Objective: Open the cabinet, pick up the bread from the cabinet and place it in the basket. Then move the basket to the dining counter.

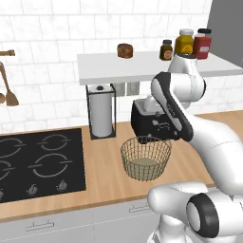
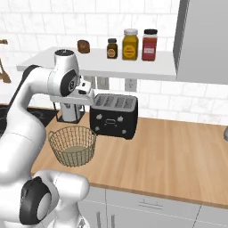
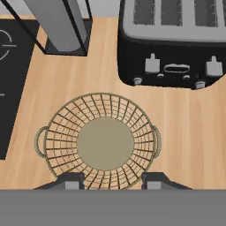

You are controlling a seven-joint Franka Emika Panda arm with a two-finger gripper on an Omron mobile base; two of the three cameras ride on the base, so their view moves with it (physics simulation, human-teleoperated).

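End effector (image 3: 112, 182) hangs over the basket (image 3: 98, 141), fingers spread apart, pinching nothing. Basket sits empty on the bench (image 2: 178, 151), midway between front and back edges, just in front of the black toaster (image 2: 114, 115). Bread (image 1: 125, 50) rests on the white shelf (image 1: 142, 66) near its left end.

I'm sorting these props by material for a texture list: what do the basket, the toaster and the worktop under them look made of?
Basket: thin tan wire in an open lattice, with a pale solid matte bottom; possibly wicker. Toaster: black body, grey slotted top, likely plastic or painted metal, with a faint sheen. Worktop: light wood, with a faint grain and a matte finish.
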